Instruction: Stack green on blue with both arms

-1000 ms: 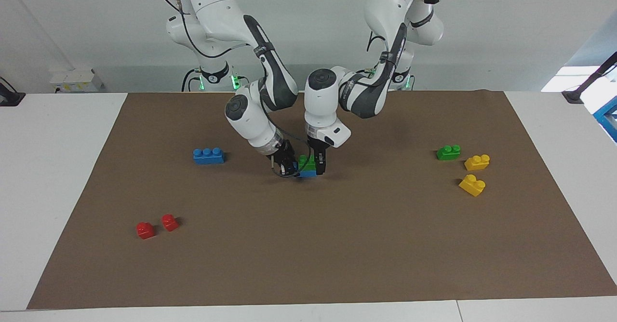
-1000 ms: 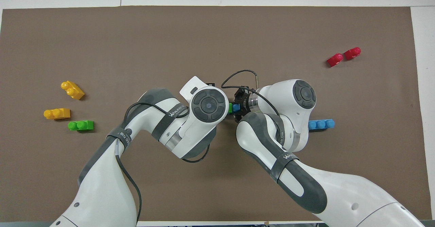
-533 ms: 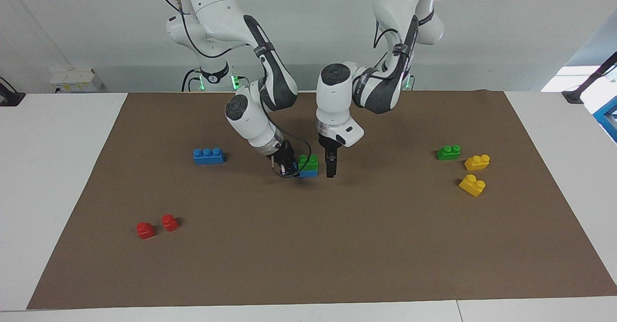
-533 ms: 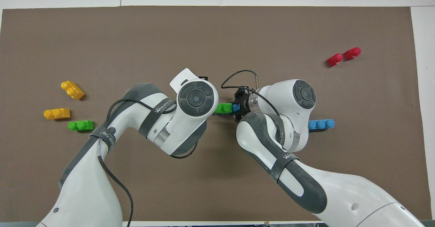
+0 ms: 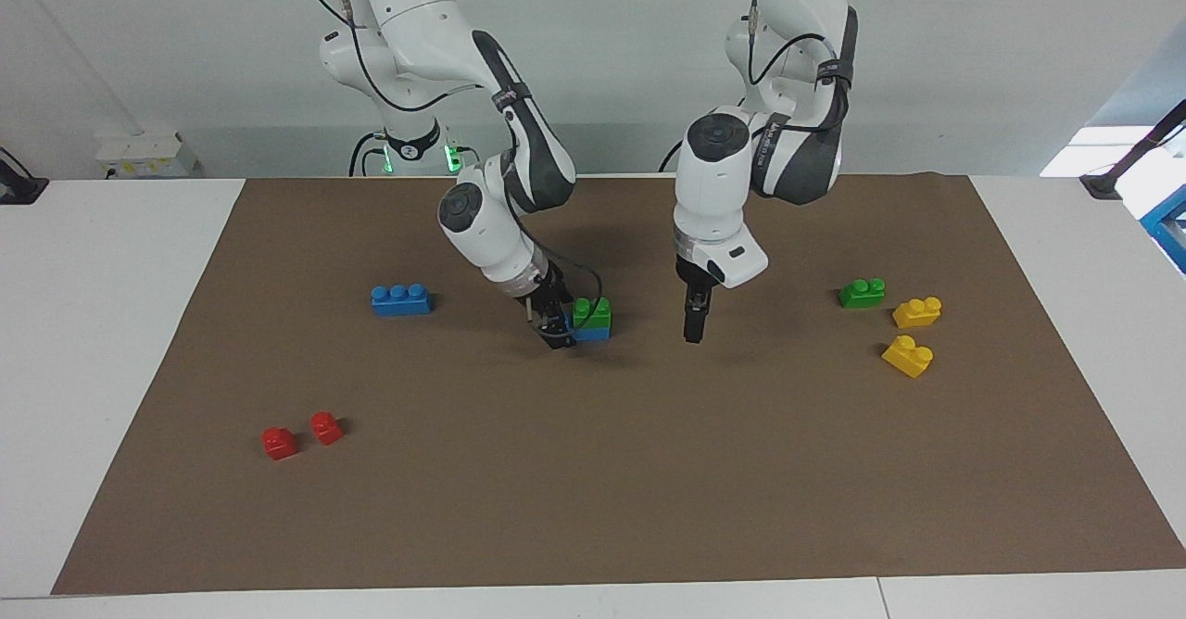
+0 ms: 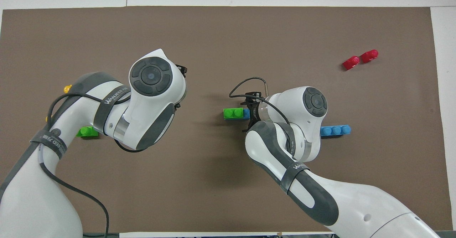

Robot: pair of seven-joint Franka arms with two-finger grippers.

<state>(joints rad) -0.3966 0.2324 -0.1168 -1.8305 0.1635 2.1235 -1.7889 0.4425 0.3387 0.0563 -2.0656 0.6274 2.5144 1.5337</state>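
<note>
A green brick sits pressed on a blue brick at the middle of the brown mat; the pair also shows in the overhead view. My right gripper is open around the blue brick's uncovered end, low at the mat. My left gripper is apart from the stack, empty, over bare mat between the stack and the second green brick. The second blue brick lies toward the right arm's end.
Two yellow bricks lie beside the second green brick at the left arm's end. Two red bricks lie farther from the robots at the right arm's end. The brown mat covers the white table.
My left gripper let go of the green brick and moved away toward the left arm's end, rising a little. The green brick stays on the blue brick, which my right gripper has let go.
</note>
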